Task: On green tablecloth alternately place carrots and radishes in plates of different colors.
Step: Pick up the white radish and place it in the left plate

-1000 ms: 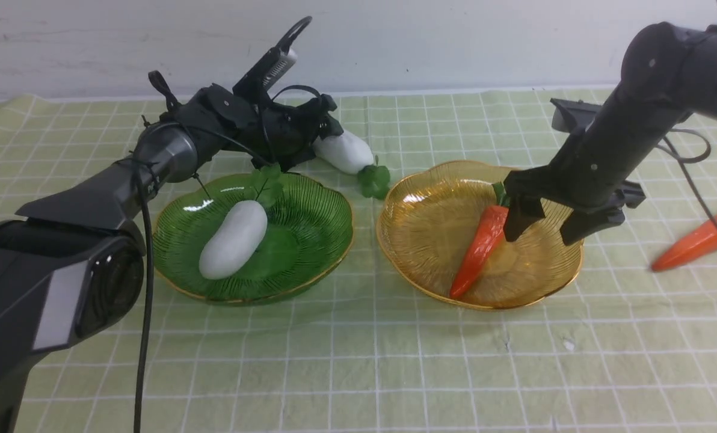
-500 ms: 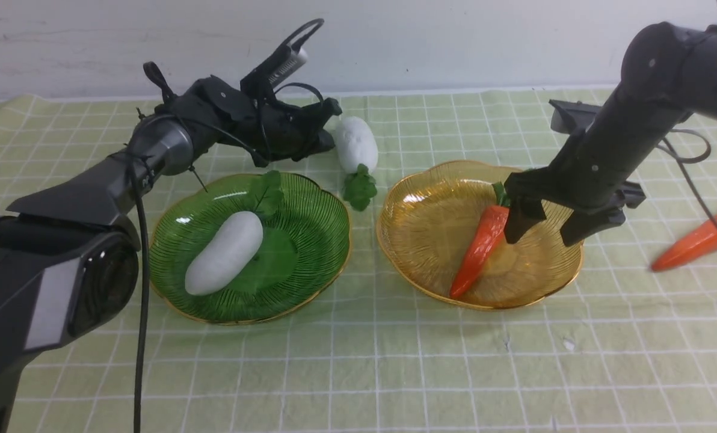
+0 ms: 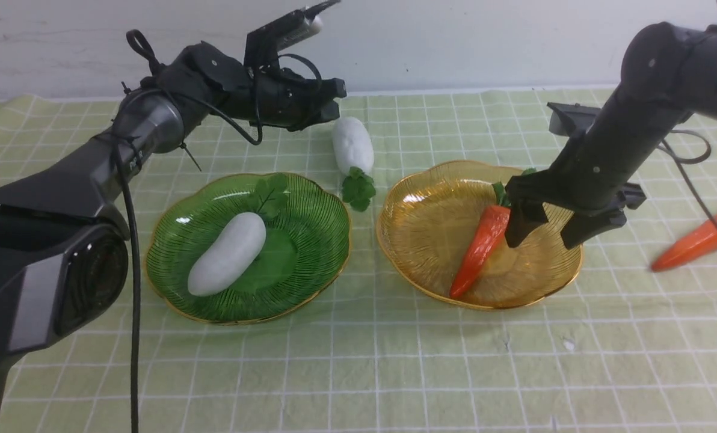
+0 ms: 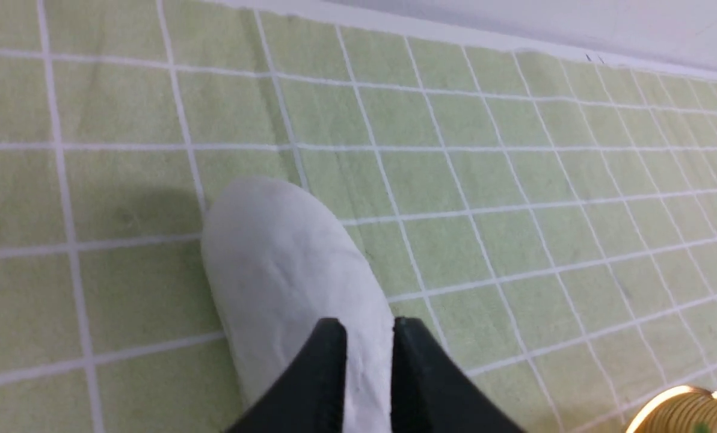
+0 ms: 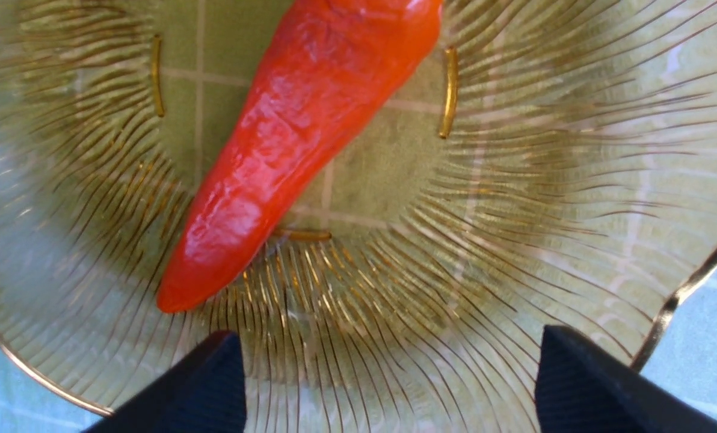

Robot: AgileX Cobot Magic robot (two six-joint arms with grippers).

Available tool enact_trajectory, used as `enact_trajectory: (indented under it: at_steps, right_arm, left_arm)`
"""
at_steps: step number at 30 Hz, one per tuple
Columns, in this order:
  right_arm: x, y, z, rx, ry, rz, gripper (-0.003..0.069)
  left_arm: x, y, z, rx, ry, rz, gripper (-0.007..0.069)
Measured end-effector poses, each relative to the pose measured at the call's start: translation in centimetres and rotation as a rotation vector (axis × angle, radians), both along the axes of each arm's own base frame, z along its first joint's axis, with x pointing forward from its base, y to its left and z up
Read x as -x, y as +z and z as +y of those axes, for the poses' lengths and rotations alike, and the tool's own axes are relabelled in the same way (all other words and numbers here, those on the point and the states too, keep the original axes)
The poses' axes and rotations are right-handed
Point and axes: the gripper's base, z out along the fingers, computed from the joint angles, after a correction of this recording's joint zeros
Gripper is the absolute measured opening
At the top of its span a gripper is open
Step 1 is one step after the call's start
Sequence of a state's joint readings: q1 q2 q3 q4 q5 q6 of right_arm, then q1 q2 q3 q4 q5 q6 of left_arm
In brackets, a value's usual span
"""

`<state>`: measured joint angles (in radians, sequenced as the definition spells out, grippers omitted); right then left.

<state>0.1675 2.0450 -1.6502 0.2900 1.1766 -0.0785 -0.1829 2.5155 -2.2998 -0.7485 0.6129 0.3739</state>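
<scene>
On the green tablecloth [image 3: 358, 373] stand a dark green plate [image 3: 310, 240] holding one white radish [image 3: 226, 255] and an amber plate [image 3: 424, 228] holding one orange carrot [image 3: 482, 246]. A second radish [image 3: 352, 144] lies on the cloth behind the gap between the plates, leaves toward me. My left gripper [image 3: 336, 101] hovers just above and left of it, only slightly open and holding nothing; in the left wrist view the radish [image 4: 274, 258] shows beneath the left gripper [image 4: 369, 328]. My right gripper [image 3: 540, 239] hangs open over the amber plate, beside the carrot [image 5: 298, 132]. A second carrot [image 3: 701, 240] lies far right.
A white wall runs along the cloth's far edge. The amber plate's gold rim [image 4: 677, 403] shows in a corner of the left wrist view. The right wrist view looks down into the amber plate [image 5: 515, 180], the right gripper [image 5: 388, 337] wide over it.
The left gripper closed almost shut near the far radish and rose back. That radish swung round, leaves now toward me. The green plate and its radish shifted slightly left. The right arm stayed still.
</scene>
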Motion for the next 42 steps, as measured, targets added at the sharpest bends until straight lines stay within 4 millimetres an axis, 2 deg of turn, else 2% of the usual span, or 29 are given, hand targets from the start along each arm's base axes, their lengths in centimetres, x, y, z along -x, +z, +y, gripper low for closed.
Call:
enact_trajectory:
  at_steps: [1,2,3,5,6,8,10,13,19,23,27,34,36,42]
  right_arm:
    - [0.0,0.0,0.0,0.000,0.000,0.000,0.0589]
    - [0.0,0.0,0.0,0.000,0.001,0.000,0.0589]
    - [0.0,0.0,0.0,0.000,0.001,0.000,0.0589]
    - [0.0,0.0,0.0,0.000,0.001,0.000,0.0589]
    - [0.0,0.0,0.0,0.000,0.001,0.000,0.0589]
    - [0.0,0.0,0.0,0.000,0.002,-0.001,0.0589]
    - [0.0,0.0,0.0,0.000,0.003,-0.001,0.0589]
    - [0.0,0.0,0.0,0.001,0.004,-0.001,0.0589]
    - [0.0,0.0,0.0,0.001,0.004,-0.001,0.0589]
    - [0.0,0.0,0.0,0.001,0.004,-0.001,0.0589]
    - [0.0,0.0,0.0,0.001,0.004,0.000,0.0589]
    - [0.0,0.0,0.0,0.001,0.007,-0.003,0.0589]
    - [0.0,0.0,0.0,0.001,0.007,-0.003,0.0589]
    - [0.0,0.0,0.0,0.001,0.007,-0.005,0.0589]
  left_arm:
    - [0.1,0.0,-0.2,-0.031,-0.023,-0.018,0.0185]
    - [0.1,0.0,-0.3,-0.035,-0.026,-0.022,0.0194]
    - [0.2,-0.1,-0.9,-0.095,-0.069,-0.059,0.0272]
    - [0.3,-0.1,-1.3,-0.129,-0.092,-0.082,0.0333]
    - [0.5,-0.1,-2.1,-0.172,-0.127,-0.111,0.0414]
    - [0.7,-0.2,-2.8,-0.205,-0.159,-0.130,0.0503]
    - [0.9,-0.2,-3.2,-0.227,-0.173,-0.139,0.0568]
    - [0.8,-0.3,-3.0,-0.272,-0.172,-0.153,0.0609]
    - [0.4,-0.9,-2.6,-0.263,-0.127,-0.133,0.0612]
    - [0.2,-1.8,-2.6,-0.239,-0.098,-0.114,0.0612]
    - [-0.1,-3.8,-2.6,-0.184,-0.053,-0.060,0.0610]
    - [-0.2,-4.9,-2.9,-0.103,-0.022,-0.019,0.0600]
    - [-0.2,-5.1,-3.0,-0.071,-0.015,-0.006,0.0588]
    - [-0.2,-5.2,-3.1,-0.056,-0.014,0.003,0.0488]
